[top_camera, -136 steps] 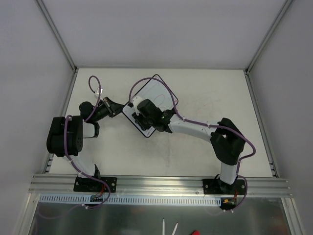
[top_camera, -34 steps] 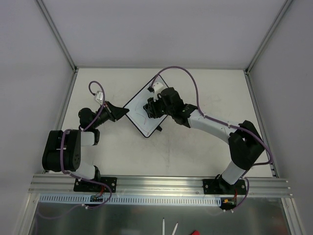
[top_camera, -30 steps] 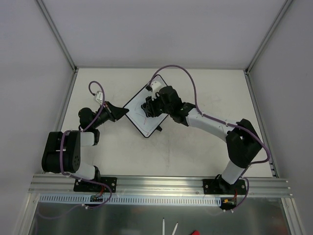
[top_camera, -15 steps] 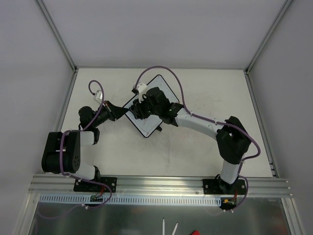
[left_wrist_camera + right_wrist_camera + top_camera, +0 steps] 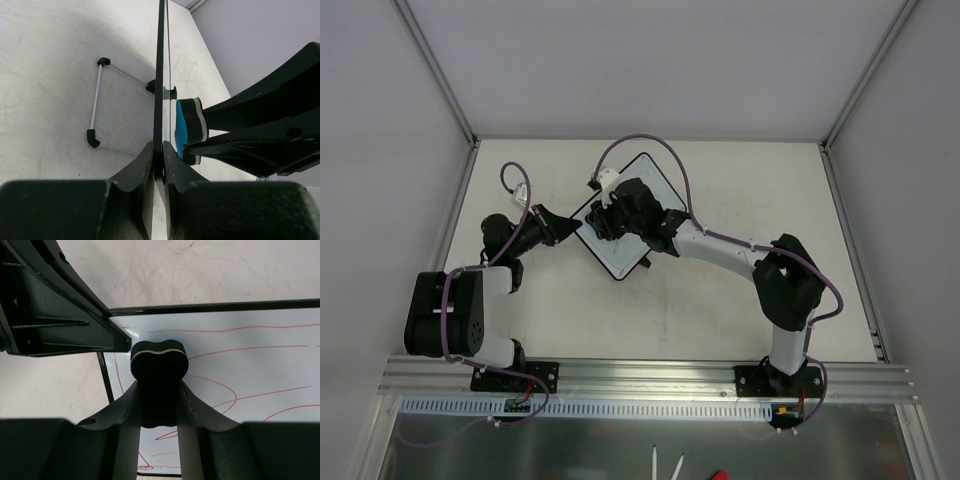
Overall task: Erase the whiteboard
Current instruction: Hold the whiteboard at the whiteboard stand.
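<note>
Right end effector (image 5: pixel 613 222) now sits further left on whiteboard (image 5: pixel 621 263), pinching eraser (image 5: pixel 159 362) to wipe red scribbles (image 5: pixel 225 330); left end effector (image 5: pixel 162 159) clamps whiteboard edge, steadying it.

Table (image 5: pixel 740 200): off-white matte top, faint scuffs and hairline scratches, clearest from the wrist cameras. Plain pale grey panels on three sides: back wall (image 5: pixel 650 60), left wall (image 5: pixel 370 150), right wall (image 5: pixel 920 200). Aluminium post (image 5: pixel 435 70) at each far corner. Aluminium rail (image 5: pixel 650 375) along near edge; slotted white strip (image 5: pixel 650 408) just below; grey sheet metal (image 5: pixel 600 450) beneath. Light even, shadows soft.
</note>
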Motion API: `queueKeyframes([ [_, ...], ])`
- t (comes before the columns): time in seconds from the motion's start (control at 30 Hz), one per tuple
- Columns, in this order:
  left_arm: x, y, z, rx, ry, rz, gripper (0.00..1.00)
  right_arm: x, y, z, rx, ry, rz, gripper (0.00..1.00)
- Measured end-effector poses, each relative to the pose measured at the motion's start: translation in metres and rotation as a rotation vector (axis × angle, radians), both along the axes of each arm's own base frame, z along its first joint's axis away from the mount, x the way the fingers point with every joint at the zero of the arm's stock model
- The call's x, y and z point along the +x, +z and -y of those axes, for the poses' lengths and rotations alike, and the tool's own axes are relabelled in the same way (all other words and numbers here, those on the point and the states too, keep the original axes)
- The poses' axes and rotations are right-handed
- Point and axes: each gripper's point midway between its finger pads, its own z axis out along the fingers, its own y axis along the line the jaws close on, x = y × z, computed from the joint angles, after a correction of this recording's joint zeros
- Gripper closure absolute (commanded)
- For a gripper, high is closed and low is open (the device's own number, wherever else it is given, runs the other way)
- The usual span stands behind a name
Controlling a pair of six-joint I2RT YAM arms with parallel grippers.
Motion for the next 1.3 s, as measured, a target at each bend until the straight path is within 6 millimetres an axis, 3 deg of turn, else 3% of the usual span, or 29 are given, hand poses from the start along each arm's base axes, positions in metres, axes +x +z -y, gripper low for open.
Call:
queueKeyframes([
  [0.33, 0.0, -0.001, 0.0, 0.0, 0.002, -0.006, 1.0, 0.012, 0.015, -0.016, 0.02, 0.0, 0.04, 1.0],
  [0.53, 0.001, -0.001, -0.001, 0.0, 0.006, -0.012, 1.0, 0.016, 0.009, -0.027, 0.007, 0.008, 0.041, 1.0],
  [1.3, 0.004, -0.005, -0.003, 0.011, 0.026, -0.023, 1.0, 0.026, 0.003, -0.026, -0.065, -0.088, 0.081, 1.0],
])
